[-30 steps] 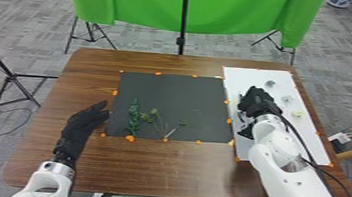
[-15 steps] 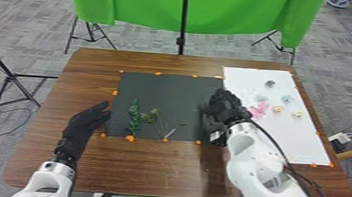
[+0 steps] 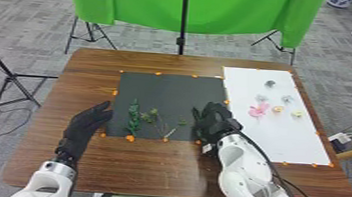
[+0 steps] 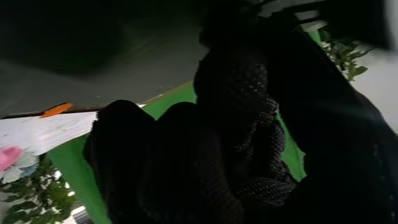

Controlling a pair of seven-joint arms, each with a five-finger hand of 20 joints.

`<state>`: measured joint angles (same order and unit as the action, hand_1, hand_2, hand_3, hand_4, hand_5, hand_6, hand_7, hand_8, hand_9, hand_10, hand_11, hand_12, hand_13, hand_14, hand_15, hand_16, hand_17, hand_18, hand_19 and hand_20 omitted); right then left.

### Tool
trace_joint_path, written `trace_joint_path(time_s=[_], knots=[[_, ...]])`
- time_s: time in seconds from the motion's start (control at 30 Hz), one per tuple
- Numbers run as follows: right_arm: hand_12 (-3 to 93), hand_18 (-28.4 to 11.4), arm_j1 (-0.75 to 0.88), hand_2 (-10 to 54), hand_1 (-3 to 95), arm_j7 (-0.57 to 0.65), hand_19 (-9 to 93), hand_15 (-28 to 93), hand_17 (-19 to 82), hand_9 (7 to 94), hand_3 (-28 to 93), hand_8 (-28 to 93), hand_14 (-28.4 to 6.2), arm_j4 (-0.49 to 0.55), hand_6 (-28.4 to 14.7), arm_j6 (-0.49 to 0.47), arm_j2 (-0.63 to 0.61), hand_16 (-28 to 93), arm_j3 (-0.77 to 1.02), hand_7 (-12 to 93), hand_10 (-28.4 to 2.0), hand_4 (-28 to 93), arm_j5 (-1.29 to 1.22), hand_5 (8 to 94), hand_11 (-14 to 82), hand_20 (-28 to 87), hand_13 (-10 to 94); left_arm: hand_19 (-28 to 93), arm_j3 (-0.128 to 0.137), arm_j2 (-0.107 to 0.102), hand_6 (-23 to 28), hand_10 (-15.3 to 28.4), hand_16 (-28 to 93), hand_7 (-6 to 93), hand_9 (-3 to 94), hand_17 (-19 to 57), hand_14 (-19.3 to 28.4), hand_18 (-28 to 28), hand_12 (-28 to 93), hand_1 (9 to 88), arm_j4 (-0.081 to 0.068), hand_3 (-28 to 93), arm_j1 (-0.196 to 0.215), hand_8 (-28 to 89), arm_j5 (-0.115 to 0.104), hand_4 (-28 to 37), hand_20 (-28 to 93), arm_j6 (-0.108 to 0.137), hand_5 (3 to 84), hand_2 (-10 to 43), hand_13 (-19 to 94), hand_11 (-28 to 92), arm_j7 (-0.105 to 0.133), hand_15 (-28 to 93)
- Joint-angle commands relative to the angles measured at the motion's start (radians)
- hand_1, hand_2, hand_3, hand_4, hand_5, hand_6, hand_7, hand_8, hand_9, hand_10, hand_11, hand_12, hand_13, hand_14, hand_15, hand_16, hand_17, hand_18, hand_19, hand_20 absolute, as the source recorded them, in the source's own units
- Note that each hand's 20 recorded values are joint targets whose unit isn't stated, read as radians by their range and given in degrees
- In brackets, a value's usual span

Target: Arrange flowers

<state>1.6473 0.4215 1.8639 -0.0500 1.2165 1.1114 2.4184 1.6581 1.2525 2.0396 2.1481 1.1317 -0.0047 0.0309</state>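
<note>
Hand, right, (image 3: pixel 214 120) now over mat (image 3: pixel 173 94)

- Head view: bright, even light; the board (image 3: pixel 296 141) beside the right hand (image 3: pixel 213 121) glows white.
- Soft shadow darkens the table (image 3: pixel 150 167) near that hand's wrist.
- Right wrist view: dim, the hand almost a silhouette, faint haze across it.

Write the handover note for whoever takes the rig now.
Left hand: open and empty, left of the dark mat.
Right hand: over the mat's near right part; can't tell if it holds anything.
Done: green sprigs lie on the mat, left to centre.
Left, probably: the pink flower, three greyish flowers and two small yellowish flowers, all on the white sheet.
</note>
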Motion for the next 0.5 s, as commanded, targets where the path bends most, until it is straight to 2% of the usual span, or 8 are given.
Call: trace_joint_path(time_s=[0.03,0.3,0.5], knots=[[27.3,-9.4,0.011,-9.5,80.2,-0.009,93,68,73,88.7,-28,22,-1.2,-0.005,-2.6,0.011,-0.002,33,0.020,39,-9.5,46,0.021,78.3,52.5,68,94,1,0.002,0.010,2.3,11.6,2,7.2,41.5,3.3,13.1,10.4,14,19.4,-0.008,67,0.007,-6,0.006,-26.4,16,-0.014,41.2,-3.3,32,13,0.000,9],[27.1,-9.8,0.008,-9.5,78.4,-0.017,93,68,73,88.6,-28,21,-1.4,-0.003,-2.5,0.034,-0.012,33,0.031,39,-9.9,45,0.026,78.2,52.6,68,94,1,0.003,0.008,2.4,11.6,2,7.0,41.4,3.2,13.3,10.5,14,19.5,-0.005,67,0.006,-6,0.010,-26.1,16,-0.014,41.1,-3.4,31,13,-0.006,9],[27.1,-10.0,0.011,-9.5,77.7,-0.025,93,68,72,88.5,-28,21,-1.5,0.044,-2.5,0.047,-0.024,33,0.036,39,-10.0,45,-0.001,77.9,52.6,68,93,1,0.004,0.009,2.5,11.7,2,6.9,41.4,3.2,13.3,10.5,14,19.9,-0.005,67,0.010,-6,0.009,-26.2,16,-0.014,41.1,-3.2,31,13,-0.006,9]])
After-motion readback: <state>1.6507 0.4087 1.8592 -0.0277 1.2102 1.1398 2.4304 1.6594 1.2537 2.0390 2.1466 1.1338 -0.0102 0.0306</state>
